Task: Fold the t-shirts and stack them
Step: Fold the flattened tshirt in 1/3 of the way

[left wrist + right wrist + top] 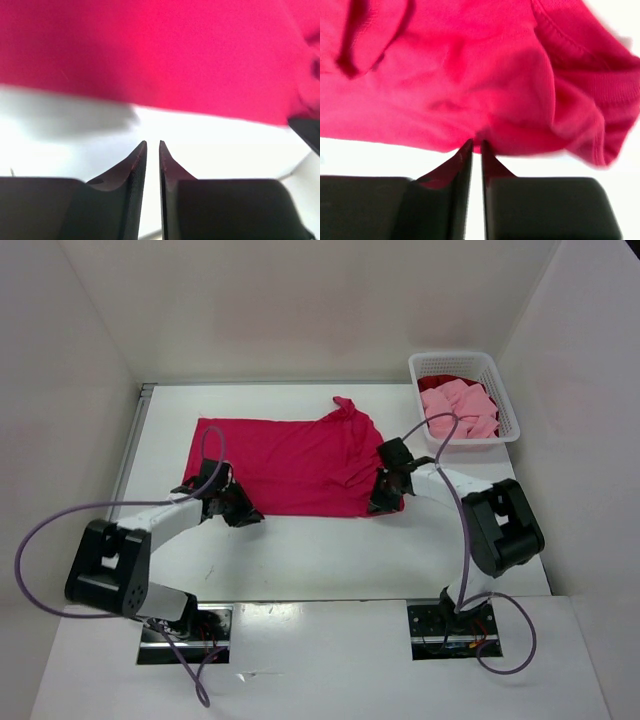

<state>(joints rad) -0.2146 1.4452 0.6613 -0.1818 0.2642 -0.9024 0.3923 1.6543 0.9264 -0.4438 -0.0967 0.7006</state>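
The bright crimson-magenta t-shirt [290,465] lies spread on the white table, its right side bunched and wrinkled. My left gripper [232,505] sits at the shirt's near left edge; in the left wrist view its gripper [153,145] is shut and empty, a short way off the hem [165,55]. My right gripper [384,495] is at the shirt's near right corner; in the right wrist view the gripper [476,144] is shut and empty at the edge of the crimson cloth [470,85]. The light pink t-shirt [460,410] and the dark red t-shirt [445,380] lie crumpled in the basket.
A white plastic lattice basket [508,405] stands at the table's back right corner. White walls enclose the table at the left, back and right. A raised rail [130,445] runs along the table's left edge.
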